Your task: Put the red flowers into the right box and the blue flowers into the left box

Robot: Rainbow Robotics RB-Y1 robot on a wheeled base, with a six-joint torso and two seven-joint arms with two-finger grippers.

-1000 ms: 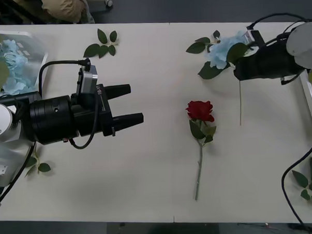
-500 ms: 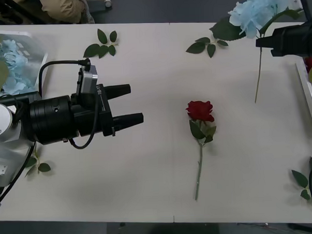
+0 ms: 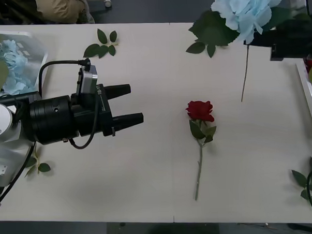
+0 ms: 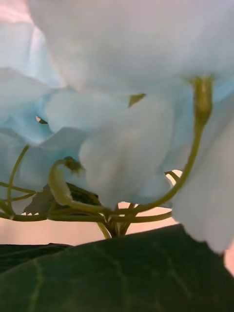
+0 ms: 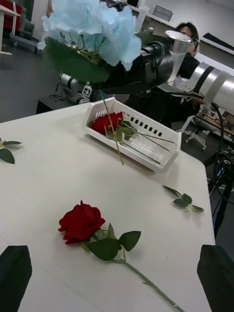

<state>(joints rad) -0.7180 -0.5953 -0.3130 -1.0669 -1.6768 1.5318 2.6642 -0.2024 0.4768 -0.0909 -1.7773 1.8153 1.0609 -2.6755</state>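
Observation:
My right gripper (image 3: 257, 40) is shut on a blue flower (image 3: 247, 7) and holds it high over the table's far right corner, its stem (image 3: 244, 77) hanging free. The pale petals (image 4: 126, 146) and a dark leaf (image 4: 122, 278) crowd the right wrist view. One red flower (image 3: 200, 111) lies on the table's middle, its stem toward me. My left gripper (image 3: 137, 103) hovers open over the table's left, pointing at that rose (image 5: 80, 222). The left box (image 3: 38, 56) holds blue flowers (image 3: 11, 61). The right box (image 5: 161, 161) holds a red flower (image 5: 107, 122).
Loose leaf sprigs lie at the far left (image 3: 102, 44), far middle (image 3: 203, 45), near right (image 3: 310, 185) and near left (image 3: 38, 164). The right box's rim (image 3: 306, 97) runs along the table's right edge. Bare tabletop surrounds the rose.
My right gripper has lifted the blue flower off the table, up and toward the far right corner. The left arm and the rose have not moved.

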